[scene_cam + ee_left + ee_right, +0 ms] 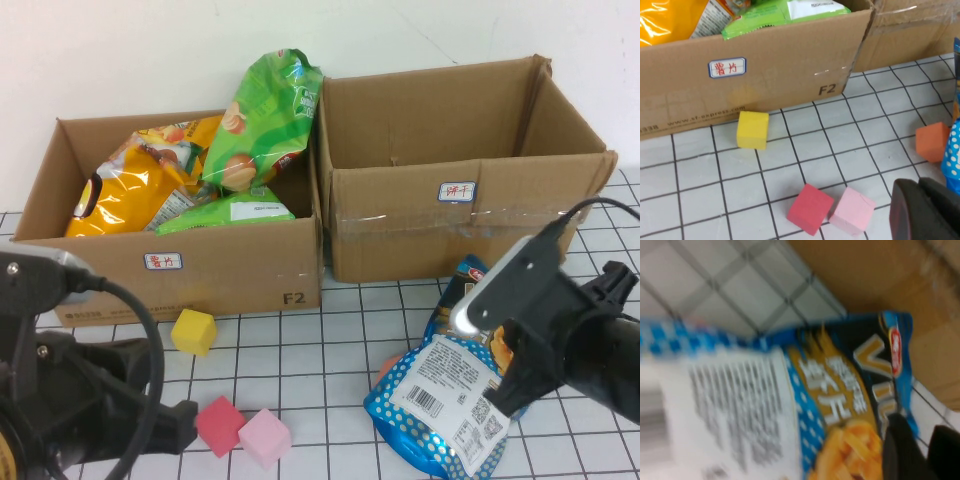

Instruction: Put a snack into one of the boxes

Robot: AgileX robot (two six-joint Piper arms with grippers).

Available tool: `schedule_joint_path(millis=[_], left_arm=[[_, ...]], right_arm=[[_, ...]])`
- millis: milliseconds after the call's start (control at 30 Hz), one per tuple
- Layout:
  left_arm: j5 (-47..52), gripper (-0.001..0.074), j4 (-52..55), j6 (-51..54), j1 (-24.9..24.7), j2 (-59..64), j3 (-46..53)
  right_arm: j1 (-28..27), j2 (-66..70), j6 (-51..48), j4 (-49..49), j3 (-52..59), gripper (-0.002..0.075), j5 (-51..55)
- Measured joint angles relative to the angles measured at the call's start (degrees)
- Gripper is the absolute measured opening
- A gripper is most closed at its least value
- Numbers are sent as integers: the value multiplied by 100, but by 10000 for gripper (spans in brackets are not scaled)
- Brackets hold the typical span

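Clearly light and crinkly, the blue snack bag suits an edge pinch; right gripper closing on it at two o'clock; left gripper shut, empty.

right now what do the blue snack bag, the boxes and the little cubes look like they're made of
Blue snack bag, under the right gripper: glossy plastic film, judging by its sheen and crinkles. Left box and right box: matte brown corrugated cardboard with taped seams. Yellow cube, red cube, pink cube: matte, possibly foam or painted wood. Left gripper is parked.
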Motion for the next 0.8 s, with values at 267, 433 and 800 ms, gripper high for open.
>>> schedule_joint_path(millis=[267, 433, 800], left_arm=[[10, -1, -317, 10, 0, 0, 0], [10, -1, -432, 10, 0, 0, 0], [-171, -1, -635, 10, 0, 0, 0]], right_arm=[[0, -254, 2210, 4, 397, 148, 1269], [0, -264, 3071, 4, 649, 287, 1977], [0, 112, 2156, 4, 56, 358, 3006]])
